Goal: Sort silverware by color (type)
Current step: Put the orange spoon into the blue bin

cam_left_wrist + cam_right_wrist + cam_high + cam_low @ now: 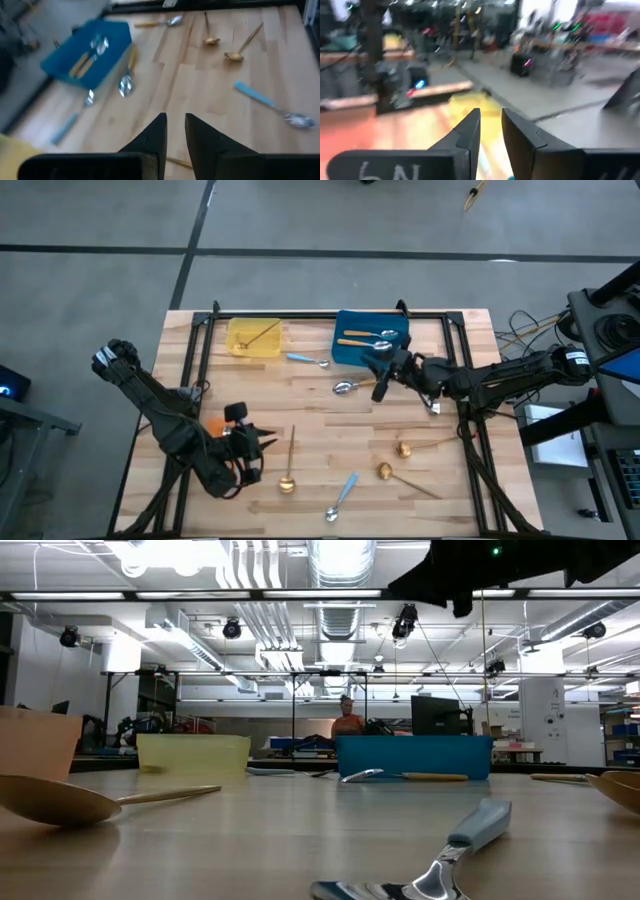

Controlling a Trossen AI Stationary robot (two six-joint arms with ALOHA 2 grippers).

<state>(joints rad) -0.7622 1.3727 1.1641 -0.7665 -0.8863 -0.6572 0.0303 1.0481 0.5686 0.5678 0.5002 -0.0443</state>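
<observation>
Spoons lie scattered on the wooden table. Two orange-handled ones (365, 338) lie in the blue tray (348, 355). A third (347, 387) lies on the table just in front of that tray. One gold spoon (258, 335) is in the yellow tray (238, 348). Three gold spoons (289, 465), (415, 446), (400, 477) and two blue-handled ones (308, 360), (342, 498) lie flat on the wood. My left gripper (268, 446) (175, 131) hovers near the table's near left, slightly open and empty. My right gripper (378, 388) (491, 125) is beside the blue tray, slightly open, with nothing between its fingers.
An orange tray (35, 740) stands at the near left, mostly hidden under my left arm in the high view. A black frame (300, 313) edges the table. A person sits far off in the room (347, 720). Bare wood lies between the trays and the near spoons.
</observation>
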